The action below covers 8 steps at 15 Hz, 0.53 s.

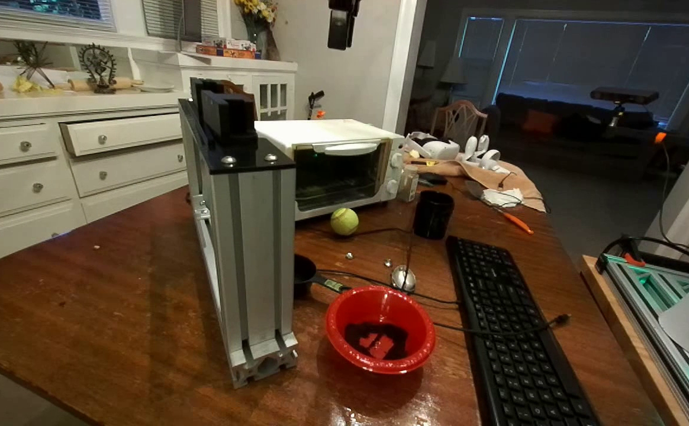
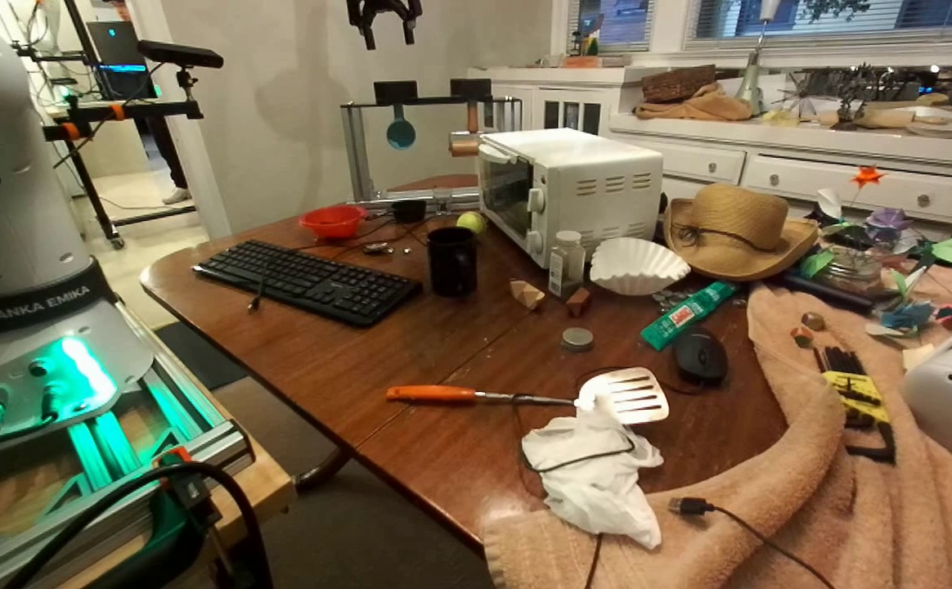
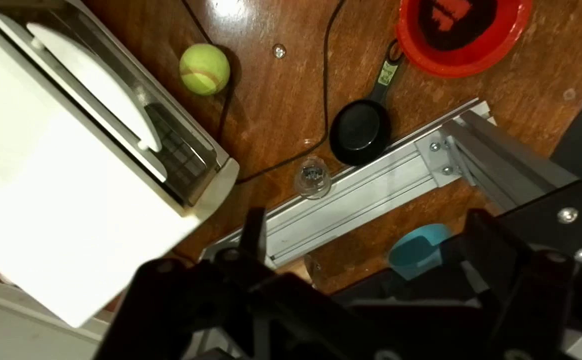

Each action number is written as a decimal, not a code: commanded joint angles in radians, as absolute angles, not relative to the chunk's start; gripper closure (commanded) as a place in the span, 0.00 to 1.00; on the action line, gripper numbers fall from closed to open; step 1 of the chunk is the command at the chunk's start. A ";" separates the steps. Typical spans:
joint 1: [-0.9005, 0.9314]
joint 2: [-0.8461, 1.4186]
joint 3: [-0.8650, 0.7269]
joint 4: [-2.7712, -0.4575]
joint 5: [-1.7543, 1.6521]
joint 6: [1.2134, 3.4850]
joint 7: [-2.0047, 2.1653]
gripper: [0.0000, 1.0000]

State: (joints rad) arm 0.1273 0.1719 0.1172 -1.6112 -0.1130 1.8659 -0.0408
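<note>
My gripper (image 2: 390,37) hangs in the air above the metal rack (image 2: 435,101); it also shows at the top of an exterior view (image 1: 341,29). In the wrist view its fingers (image 3: 366,220) are spread wide with nothing between them. The rack (image 1: 261,236) is a silver frame with a black top plate. A blue round-ended utensil (image 2: 400,133) and a copper-coloured one (image 2: 466,144) hang from it. The blue one (image 3: 417,247) shows below the fingers in the wrist view. A small black pan (image 3: 360,131) and a clear glass object (image 3: 313,177) are beside the rack's base bar.
A red bowl (image 1: 380,361) holding something dark, a tennis ball (image 1: 344,222), a black mug (image 1: 433,214) and a keyboard (image 1: 516,331) are on the table. A white toaster oven (image 2: 599,196) stands beside the rack. A spatula (image 2: 431,394), white cloth (image 2: 595,466) and straw hat (image 2: 734,225) lie farther off.
</note>
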 commanded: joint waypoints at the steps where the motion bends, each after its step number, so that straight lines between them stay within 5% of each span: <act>1: 0.111 0.028 0.091 -1.855 -0.085 2.007 0.115 0.00; 7: 0.075 -0.157 0.062 -2.171 -0.190 2.241 0.139 0.00; 8: 0.084 -0.058 0.076 -2.025 -0.161 2.165 0.152 0.00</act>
State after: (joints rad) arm 0.0903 -0.0605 0.0693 -2.0312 -0.1629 2.1693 0.1527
